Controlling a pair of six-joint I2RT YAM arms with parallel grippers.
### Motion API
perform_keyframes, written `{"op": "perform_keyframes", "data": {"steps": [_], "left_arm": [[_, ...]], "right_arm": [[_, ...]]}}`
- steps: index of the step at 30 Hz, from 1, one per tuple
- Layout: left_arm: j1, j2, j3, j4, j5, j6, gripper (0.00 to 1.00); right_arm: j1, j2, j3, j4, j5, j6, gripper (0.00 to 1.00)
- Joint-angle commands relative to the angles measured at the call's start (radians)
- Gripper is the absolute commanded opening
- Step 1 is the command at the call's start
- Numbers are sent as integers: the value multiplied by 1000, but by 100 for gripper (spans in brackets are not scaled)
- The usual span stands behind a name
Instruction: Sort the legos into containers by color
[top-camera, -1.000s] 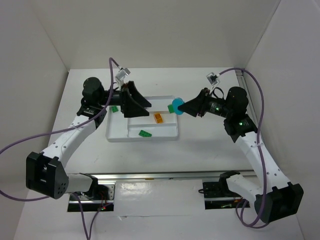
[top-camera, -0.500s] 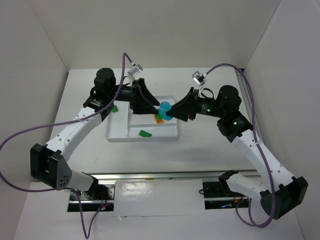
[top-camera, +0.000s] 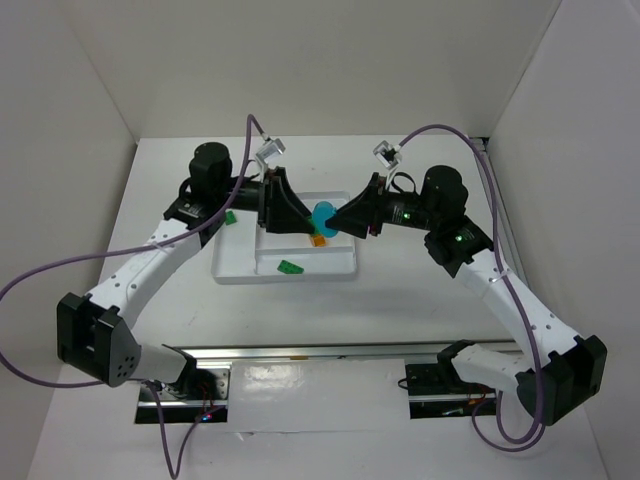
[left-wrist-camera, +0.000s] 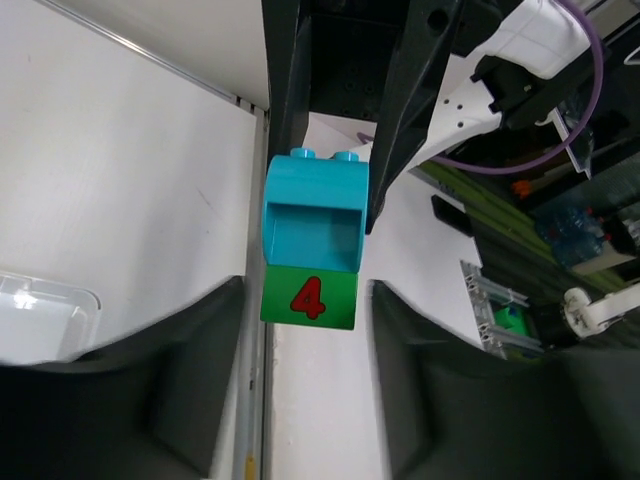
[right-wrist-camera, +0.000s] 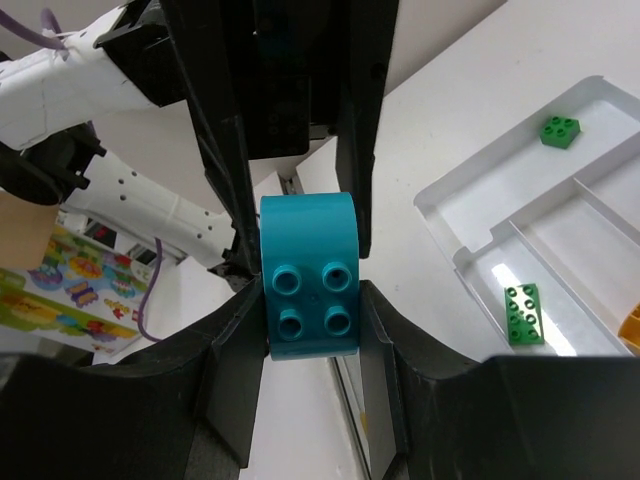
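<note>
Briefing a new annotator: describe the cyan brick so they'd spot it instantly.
Find the white tray. Above it, the right hand grips the cyan brick. It alone is blue, joined to a green block marked 4.

Lit brightly and evenly from above, with only soft, pale shadows on the white counter (top-camera: 400, 300). Sharp in the overhead view. Dark at the near fingers (left-wrist-camera: 150, 400) in both wrist views, blurred there only in the left one, hazy in the far background.

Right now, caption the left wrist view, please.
Right fingers hold cyan brick, green "4" brick attached, between open left fingers.
</note>
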Motion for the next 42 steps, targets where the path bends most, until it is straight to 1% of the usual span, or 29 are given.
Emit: {"op": "perform_keyframes", "data": {"steps": [1,3,6,8,9,10,12,13,16,20,25,26,27,30,31,33,42], "left_arm": [[0,-50,-1,30,21,43,58],[0,-50,8,1,21,64,58],[0,-69,8,0,12,64,58],[0,-69,8,11,12,54,54],[0,-69,8,22,12,54,48],[0,-69,8,22,12,54,46],[0,-69,8,22,12,54,34],[0,-69,8,31,12,44,20],[0,-57,17,31,21,34,1],[0,-57,8,43,21,23,0],[0,-66,29,-70,-45,124,0],[0,-75,30,-105,-45,138,0],[0,-75,30,-105,-59,147,0],[0,-75,30,-115,-87,147,0],[0,-75,30,-115,-97,147,0],[0,-75,30,-125,-111,147,0],[50,-75,-9,-153,-130,138,0]], "right_arm": [[8,-2,48,44,3,-3,29],[8,-2,39,55,3,-3,29],[8,8,39,64,-8,7,29],[8,8,39,64,-8,7,29],[8,8,30,64,-8,7,29],[8,8,29,73,-8,7,29],[8,8,29,73,-8,7,29],[8,8,29,64,-8,7,29],[8,8,20,64,-17,7,29],[8,8,11,53,-17,7,29],[-4,-12,11,21,27,-26,29],[-15,-12,11,21,27,-26,29],[-15,-12,11,21,17,-26,29],[-15,-21,11,21,17,-26,28],[-15,-21,2,21,17,-26,26],[-26,-31,2,12,39,-26,25],[-44,-62,-7,1,72,-26,25]]}}
